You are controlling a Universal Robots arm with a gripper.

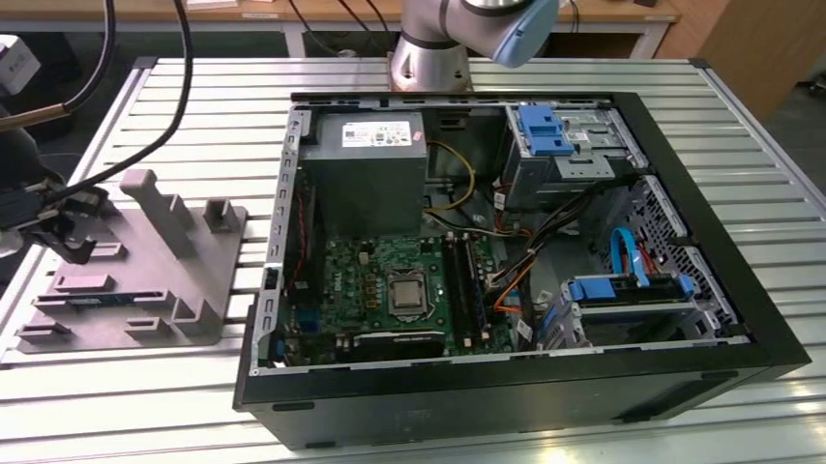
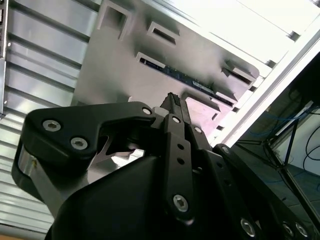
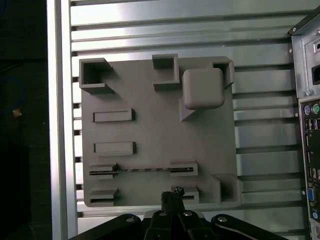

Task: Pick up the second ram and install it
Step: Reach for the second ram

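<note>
The second ram (image 3: pixel 142 170) is a thin dark strip standing on edge between two holders of the grey fixture plate (image 3: pixel 155 130). It also shows as a dark stick (image 2: pixel 185 80) in the second wrist view and as a small bluish strip (image 1: pixel 99 300) in the exterior view. My gripper (image 3: pixel 172 194) hangs above the plate's edge, close beside the ram and apart from it. Its fingertips (image 2: pixel 172 98) are pressed together with nothing between them. In the exterior view the gripper (image 1: pixel 65 232) is at the far left, over the plate.
An open computer case (image 1: pixel 516 387) lies to the exterior view's right of the fixture, with the green motherboard (image 1: pixel 362 290), CPU socket (image 1: pixel 406 295) and memory slots (image 1: pixel 465 280) inside. Cables (image 1: pixel 130 126) hang over the slatted metal table (image 1: pixel 193 106). The fixture carries raised blocks (image 1: pixel 162 208).
</note>
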